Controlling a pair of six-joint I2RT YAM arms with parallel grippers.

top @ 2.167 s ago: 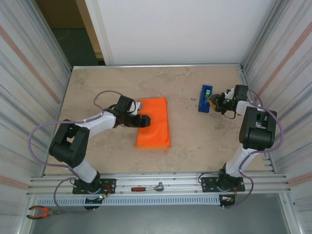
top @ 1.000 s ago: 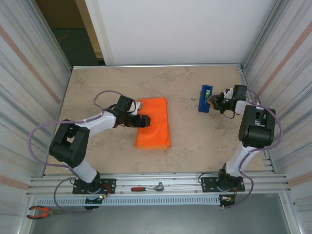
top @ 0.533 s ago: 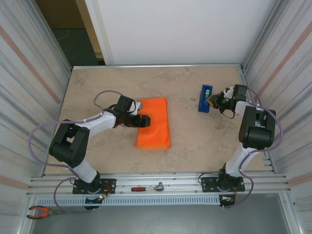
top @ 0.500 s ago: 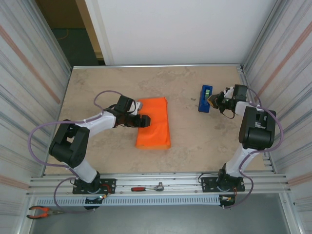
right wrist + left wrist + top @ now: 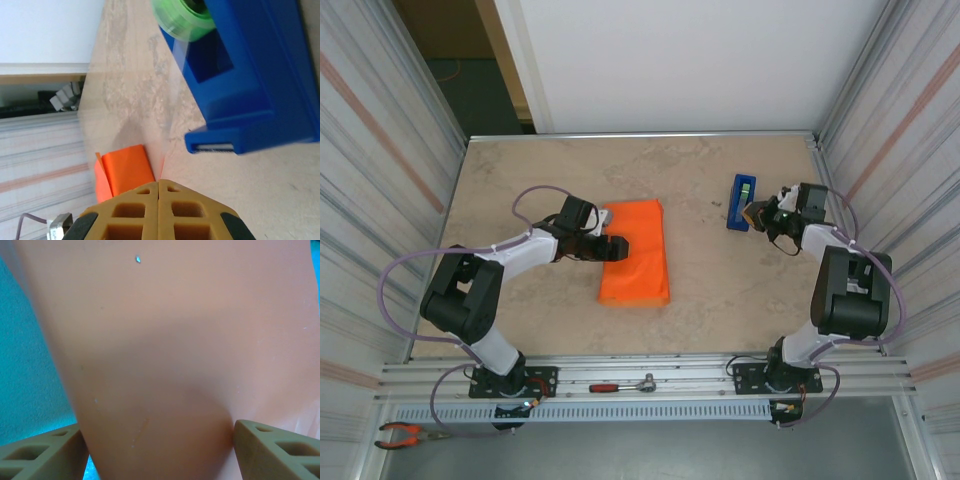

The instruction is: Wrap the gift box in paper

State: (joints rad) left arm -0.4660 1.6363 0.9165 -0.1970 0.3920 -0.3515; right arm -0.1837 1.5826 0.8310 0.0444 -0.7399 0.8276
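At the left pincer (image 5: 610,246): spread wide over smooth matte orange paper (image 5: 165,340) that touches both honeycombed tan fingers (image 5: 275,450); clamped or resting, cannot tell. Beneath and ahead of it, the flat rectangular gift box (image 5: 640,262), blurred close up. At the right pincer (image 5: 159,187): pressed together, just short of a glossy blue tape dispenser (image 5: 260,75), cut off at the frame edge.

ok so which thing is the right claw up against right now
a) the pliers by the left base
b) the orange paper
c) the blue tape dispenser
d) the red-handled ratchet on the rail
c: in the right wrist view the right claw, its fingers pressed together, sits just off the end of the blue tape dispenser, and the top view also puts it right beside the dispenser.
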